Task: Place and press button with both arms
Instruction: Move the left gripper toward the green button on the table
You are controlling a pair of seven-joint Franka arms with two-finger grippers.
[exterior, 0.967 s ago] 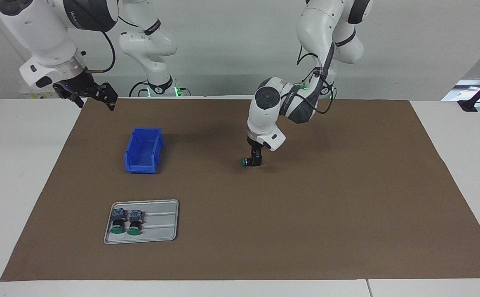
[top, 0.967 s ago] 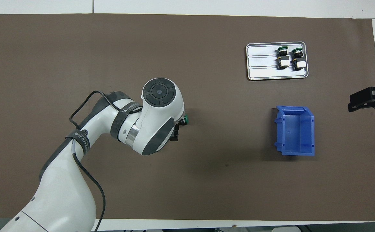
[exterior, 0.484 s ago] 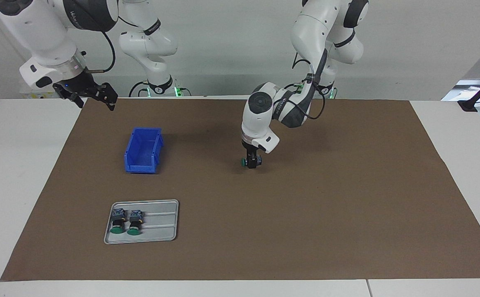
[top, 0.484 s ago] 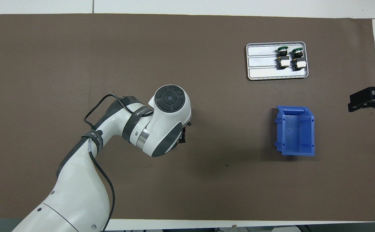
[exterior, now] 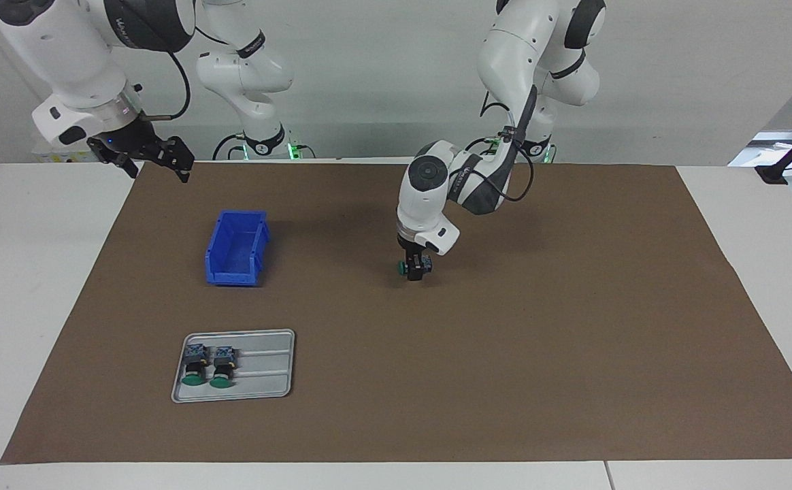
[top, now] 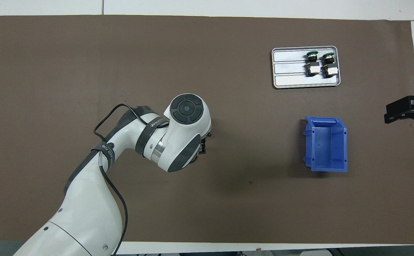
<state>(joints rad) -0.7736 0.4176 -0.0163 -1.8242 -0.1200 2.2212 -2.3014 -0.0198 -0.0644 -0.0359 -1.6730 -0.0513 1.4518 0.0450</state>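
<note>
One worktop [exterior: 573,340]. One blue bin [exterior: 236,248]. One grey tray [exterior: 260,371] carrying two buttons [exterior: 196,367]. Third button [exterior: 404,267] on mid-worktop, left tool [exterior: 416,267] closing around it. Right tool [exterior: 151,160] waits open, holding nothing, over worktop's edge at its own end.

Button [exterior: 407,267]: green cap sideways, grey-blue body, lying on brown mat [exterior: 505,340] mid-table, left gripper [exterior: 418,269] closing around it.
</note>
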